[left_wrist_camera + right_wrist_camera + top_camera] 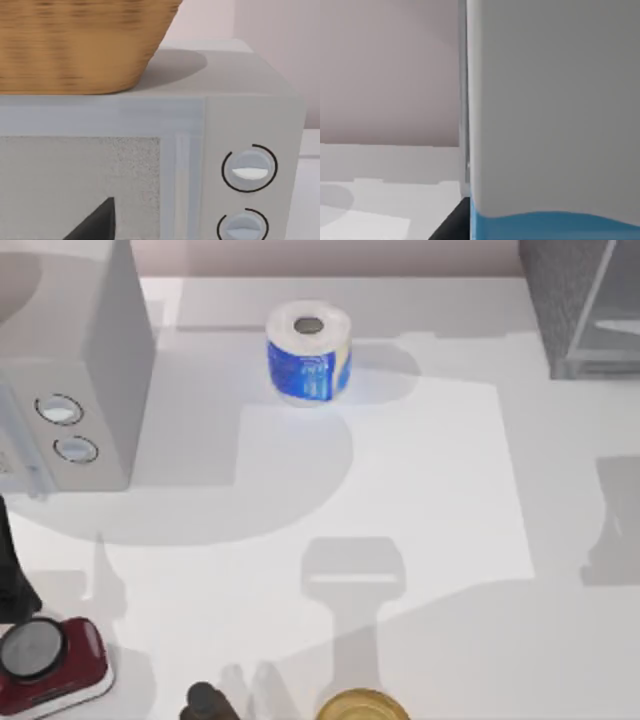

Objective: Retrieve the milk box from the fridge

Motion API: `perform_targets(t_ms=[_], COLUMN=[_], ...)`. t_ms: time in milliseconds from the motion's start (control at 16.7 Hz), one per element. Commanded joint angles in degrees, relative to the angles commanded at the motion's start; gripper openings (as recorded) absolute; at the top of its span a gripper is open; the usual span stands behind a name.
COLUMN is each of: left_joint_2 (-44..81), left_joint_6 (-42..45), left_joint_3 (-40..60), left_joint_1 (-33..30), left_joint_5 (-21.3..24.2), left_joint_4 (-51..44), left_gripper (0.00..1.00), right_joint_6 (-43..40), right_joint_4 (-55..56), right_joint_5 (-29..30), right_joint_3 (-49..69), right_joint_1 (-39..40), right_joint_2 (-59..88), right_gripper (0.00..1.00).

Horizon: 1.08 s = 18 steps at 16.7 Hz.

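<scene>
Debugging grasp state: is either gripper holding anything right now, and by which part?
Cannot be told. The right wrist view has the milk box very close, white above a blue band, but only one finger in sight, at its left edge. The left wrist faces the knobbed appliance.

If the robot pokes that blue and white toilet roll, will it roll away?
Probably not at first: the toilet roll stands on its flat end, hole facing up, so a low push would likely just slide it across the table. A high poke might tip it, and then it could roll. It looks soft and light, so it may squash slightly.
</scene>
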Motion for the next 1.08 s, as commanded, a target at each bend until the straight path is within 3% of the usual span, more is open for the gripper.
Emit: perform_targets(t_ms=[420, 780, 1080], left_joint_2=[0.0, 0.0, 0.0], left_joint_6=[0.0, 0.0, 0.0], left_joint_3=[0.0, 0.0, 0.0], left_joint_1=[0.0, 0.0, 0.0], left_joint_5=[0.0, 0.0, 0.0], left_joint_4=[0.0, 0.0, 0.0], left_gripper=[1.00, 1.00, 1.00], right_joint_6=[0.7, 0.7, -0.1], right_joint_4=[-5.0, -4.3, 4.6], right_joint_5=[2.7, 2.3, -1.8], right_joint_3=[-10.3, -10.0, -7.0], right_joint_1=[1.5, 2.0, 10.5], right_joint_2=[-16.4, -15.4, -2.9], right_gripper=[0.00, 0.00, 0.00])
